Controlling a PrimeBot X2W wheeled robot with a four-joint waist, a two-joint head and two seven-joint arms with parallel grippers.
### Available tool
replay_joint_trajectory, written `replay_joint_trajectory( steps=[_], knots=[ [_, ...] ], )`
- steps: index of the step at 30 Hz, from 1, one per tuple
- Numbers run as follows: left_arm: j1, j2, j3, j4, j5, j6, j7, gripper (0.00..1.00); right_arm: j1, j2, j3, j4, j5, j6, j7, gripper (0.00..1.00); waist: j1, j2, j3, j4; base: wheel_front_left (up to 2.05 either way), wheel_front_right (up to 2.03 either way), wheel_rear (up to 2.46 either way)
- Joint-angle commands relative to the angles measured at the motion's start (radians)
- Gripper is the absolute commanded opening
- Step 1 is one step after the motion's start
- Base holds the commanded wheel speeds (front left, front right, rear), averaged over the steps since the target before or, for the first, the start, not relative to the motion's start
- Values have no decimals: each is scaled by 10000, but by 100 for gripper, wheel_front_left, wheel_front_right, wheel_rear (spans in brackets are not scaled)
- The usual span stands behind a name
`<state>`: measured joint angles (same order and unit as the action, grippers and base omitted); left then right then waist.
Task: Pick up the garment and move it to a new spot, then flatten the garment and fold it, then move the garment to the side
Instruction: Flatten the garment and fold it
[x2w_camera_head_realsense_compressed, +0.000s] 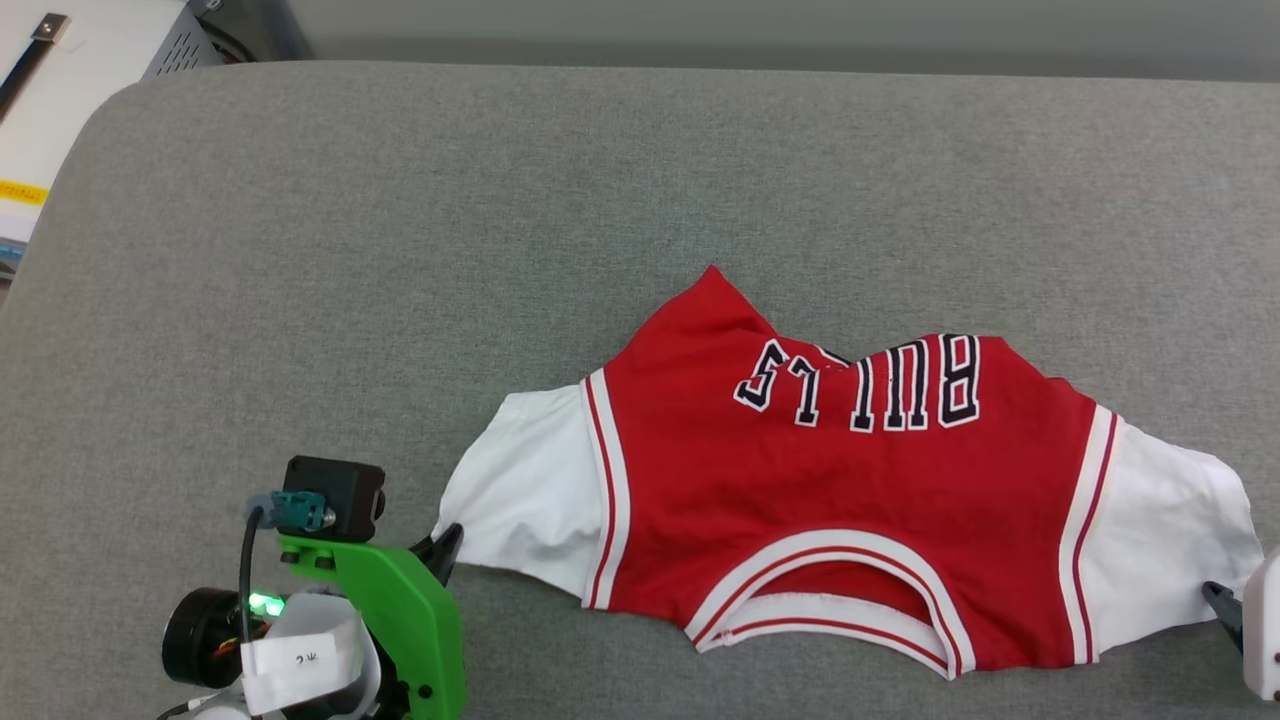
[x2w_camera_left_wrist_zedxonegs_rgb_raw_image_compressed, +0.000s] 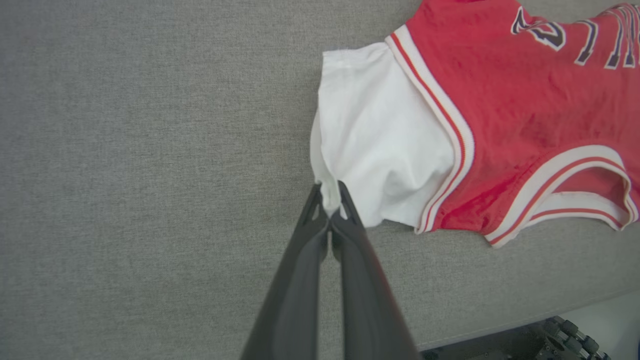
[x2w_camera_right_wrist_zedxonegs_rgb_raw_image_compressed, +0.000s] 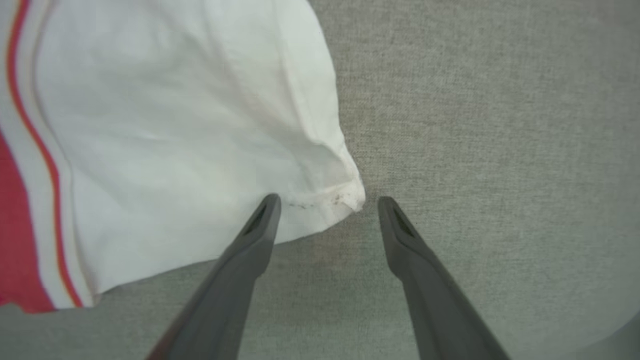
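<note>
Shirt (x2w_camera_head_realsense_compressed: 850, 480) pinched at its lower-left sleeve by the left claw (x2w_camera_left_wrist_zedxonegs_rgb_raw_image_compressed: 329, 189); right claw (x2w_camera_right_wrist_zedxonegs_rgb_raw_image_compressed: 328, 200), spread open, should bite its sleeve hem before lifting.

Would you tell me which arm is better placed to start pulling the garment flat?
Left: the left gripper is shut on a sleeve hem of the garment, while the right gripper is open at the other sleeve's corner.

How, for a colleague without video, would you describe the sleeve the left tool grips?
On the grey cushion lies a red garment lettered BULLS. Its white sleeve on the robot's left has its corner pinched in the shut left tool, while the other sleeve's corner lies between the fingers of the open right tool.
</note>
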<state>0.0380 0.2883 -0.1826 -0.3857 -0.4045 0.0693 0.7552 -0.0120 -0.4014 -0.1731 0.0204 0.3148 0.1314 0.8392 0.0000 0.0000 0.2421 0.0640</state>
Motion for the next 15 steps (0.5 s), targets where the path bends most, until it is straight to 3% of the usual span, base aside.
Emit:
replay_joint_trajectory(
  steps=[1, 6, 7, 8, 9, 10, 15],
  knots=[
    [-90, 35, -13, -32, 69, -35, 25, 0, -193, -58, 77, 149, -55, -7, -86, 100, 0, 0, 146, 104, 0, 0, 0],
    [-205, 68, -35, -32, 77, -25, 63, 0, -258, 49, 432, 820, 131, -7, -173, 100, 0, 0, 328, 183, 0, 0, 0],
    [-218, 72, -31, -44, 77, -22, 57, 0, -217, 45, 544, 908, 191, -7, -103, 90, 0, 0, 343, 194, 0, 0, 0],
    [-233, 77, -22, -59, 74, -15, 48, 0, -171, 34, 645, 992, 254, -7, -41, 46, 0, 0, 358, 202, 0, 0, 0],
    [-241, 83, -12, -65, 71, -9, 42, 0, -142, 22, 712, 1042, 304, -7, -14, 15, 0, 0, 362, 205, 0, 0, 0],
    [-247, 93, 0, -61, 70, -1, 35, 0, -116, 3, 772, 1085, 361, -7, -14, 0, 0, 0, 350, 205, 0, 0, 0],
    [-196, 110, 64, 33, 29, 57, 1, 0, -123, -196, 790, 1136, 498, -7, -374, 0, 0, 0, 87, 143, 0, 0, 0]
  ],
)
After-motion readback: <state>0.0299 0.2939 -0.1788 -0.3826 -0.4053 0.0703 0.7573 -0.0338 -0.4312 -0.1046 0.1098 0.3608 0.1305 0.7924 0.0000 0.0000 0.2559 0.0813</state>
